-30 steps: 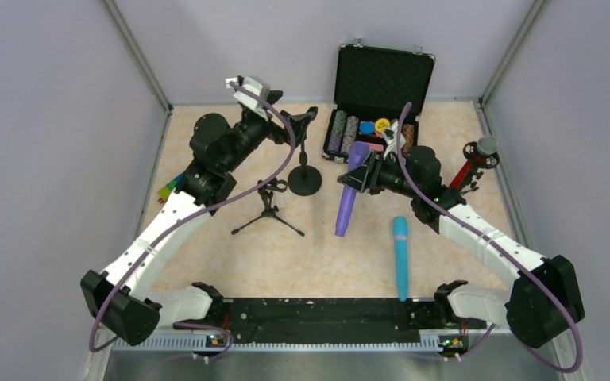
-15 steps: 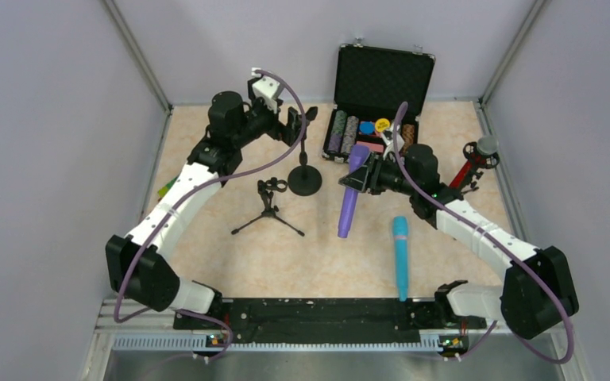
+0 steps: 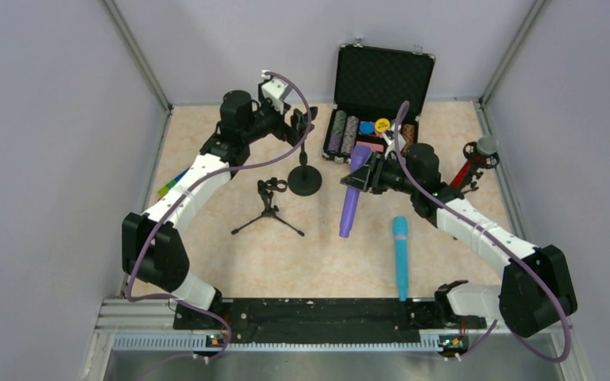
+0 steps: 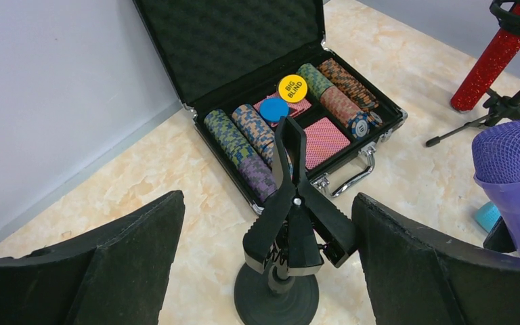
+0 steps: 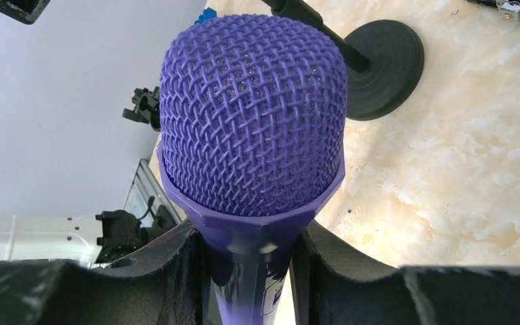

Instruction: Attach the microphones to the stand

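Observation:
My left gripper [image 3: 300, 127] is open, its fingers [image 4: 122, 264] on either side of the black spring clip [image 4: 294, 213] on top of the round-base stand [image 3: 305, 179]. They are apart from the clip. My right gripper [image 3: 363, 176] is shut on the purple microphone [image 3: 350, 194] just below its mesh head [image 5: 254, 115] and holds it tilted above the table, right of that stand. The teal-blue microphone [image 3: 399, 255] lies on the table near the front right. The glittery red microphone [image 3: 466, 168] sits in a tripod stand at the far right.
A small empty tripod stand [image 3: 268, 208] stands left of centre. An open black case of poker chips [image 3: 373, 119] sits at the back, just behind the round-base stand. Grey walls close both sides. A black rail [image 3: 318, 311] runs along the front edge.
My left arm has come down, bringing its open gripper around the stand's clip. My right gripper with the purple microphone has barely moved.

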Robot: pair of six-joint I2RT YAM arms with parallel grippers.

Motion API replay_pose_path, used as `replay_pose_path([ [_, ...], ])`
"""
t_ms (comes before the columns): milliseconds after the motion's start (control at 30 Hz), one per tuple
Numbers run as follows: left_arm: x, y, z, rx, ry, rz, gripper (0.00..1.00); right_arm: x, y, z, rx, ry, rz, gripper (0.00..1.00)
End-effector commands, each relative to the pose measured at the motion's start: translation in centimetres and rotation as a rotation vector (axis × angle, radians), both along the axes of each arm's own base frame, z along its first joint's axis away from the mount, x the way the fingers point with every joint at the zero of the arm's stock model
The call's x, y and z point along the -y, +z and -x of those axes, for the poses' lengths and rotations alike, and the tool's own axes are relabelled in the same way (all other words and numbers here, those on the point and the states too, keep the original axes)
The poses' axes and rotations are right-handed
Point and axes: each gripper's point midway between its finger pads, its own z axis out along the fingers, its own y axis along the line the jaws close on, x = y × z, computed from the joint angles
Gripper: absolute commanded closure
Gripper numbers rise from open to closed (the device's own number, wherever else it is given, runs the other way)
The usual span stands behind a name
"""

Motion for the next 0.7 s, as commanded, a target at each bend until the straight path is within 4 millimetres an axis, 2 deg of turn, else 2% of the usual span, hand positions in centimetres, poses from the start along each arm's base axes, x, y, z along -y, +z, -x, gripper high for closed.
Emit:
replay_pose_path([
  [0,0.7,2.5,-0.5,0.079,-0.036,0.047,0.04,-0.1,2.5,-0.9,0.065,0.003,-0.032,1.0],
  [233,0.4,1.9,-1.3,0.079,0.004,0.042,0.07,0.1,2.4,-1.0,0.06,-0.004,-0.031,1.0],
  [333,0.5,1.8,-1.4,0.076,0.003,0.043,0.15,0.2,2.5,-1.1,0.06,-0.007,-0.032,1.0],
  [400,0.7,1.7,-1.3,0.069,-0.008,0.042,0.28,0.2,2.4,-1.1,0.06,-0.007,-0.031,1.0],
  [467,0.9,1.5,-1.5,0.043,0.004,0.057,0.47,0.2,2.4,-1.0,0.056,-0.006,-0.032,1.0],
  [567,1.2,1.3,-1.2,0.016,-0.01,0.058,0.88,0.2,2.4,-1.1,0.056,-0.008,-0.032,1.0],
  [600,1.1,1.2,-1.1,0.006,-0.009,0.058,0.97,0.3,2.5,-1.1,0.057,-0.01,-0.032,1.0],
  [667,1.2,1.2,-0.8,-0.005,-0.015,0.059,1.0,0.4,2.6,-1.1,0.06,-0.015,-0.033,1.0],
])
